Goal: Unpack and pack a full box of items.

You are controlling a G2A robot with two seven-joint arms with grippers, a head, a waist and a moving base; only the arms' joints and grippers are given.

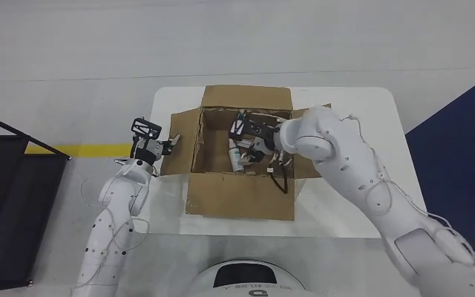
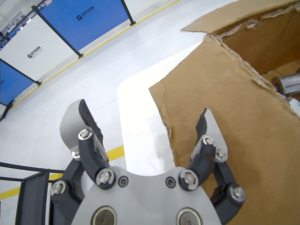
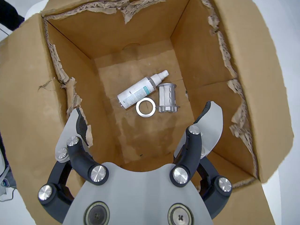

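At the left gripper (image 2: 143, 113), jaws wide apart, gripping nothing. Directly between them, a bare strip of white, round-cornered table (image 2: 131, 99) and the ragged edge of a side flap of the large brown cardboard box (image 2: 218, 90); one finger over that flap, the other out past the table's edge, above the floor. Beyond the fingertips, the box's torn rim and open mouth. At the right gripper (image 3: 145, 112), jaws likewise spread and empty, poised over the open box, pointing down into it. Straight beyond the gap between the fingers, on the box floor, a flat white ring (image 3: 137, 107); just beside it on one side, a white cylindrical spray bottle with a teal-banded label (image 3: 134, 92), lying down; on the other side, a grey slotted metal cylinder with a flanged end (image 3: 166, 98), also lying down. Farther on, the far wall under a shredded rim. From above, flaps folded outward, left jaws just outside the box, right jaws within its mouth.
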